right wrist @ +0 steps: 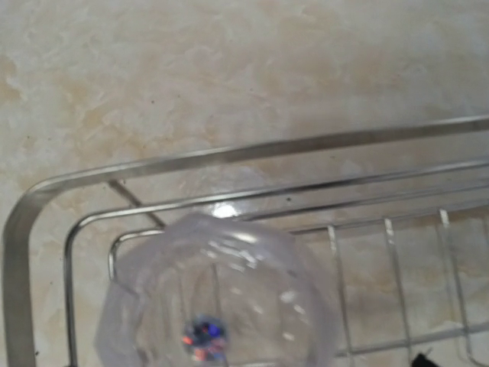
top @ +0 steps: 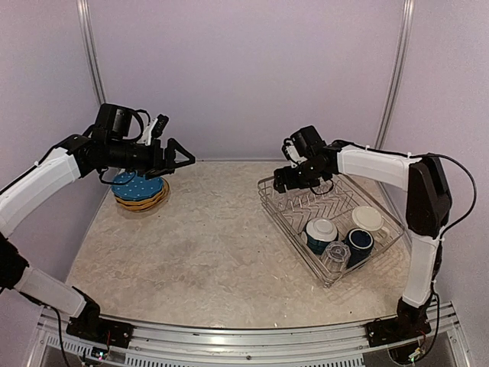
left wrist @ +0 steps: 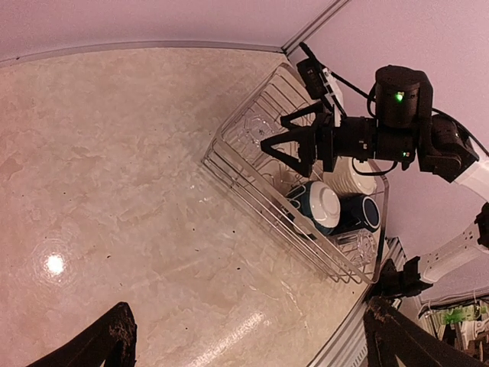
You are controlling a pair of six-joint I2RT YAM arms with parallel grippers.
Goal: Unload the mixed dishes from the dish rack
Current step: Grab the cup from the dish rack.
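The silver wire dish rack [top: 291, 234] stands on the right of the table. Its near end holds a teal bowl [top: 321, 231], a clear glass [top: 335, 254], a navy mug [top: 359, 241] and a cream mug [top: 368, 219]. My right gripper [top: 281, 180] hangs over the rack's far left corner with its jaws wide apart. A second clear glass [right wrist: 218, 298] lies in that corner, right under the wrist camera and between the fingers. My left gripper [top: 180, 159] is open and empty above a blue white-dotted plate [top: 137, 185] that tops a stack of orange plates [top: 142, 201].
The left wrist view looks across the bare marble tabletop [left wrist: 137, 191] to the rack [left wrist: 252, 191] and the right gripper [left wrist: 276, 136]. Purple walls close in the back and both sides. A metal rail [top: 244, 348] runs along the near edge.
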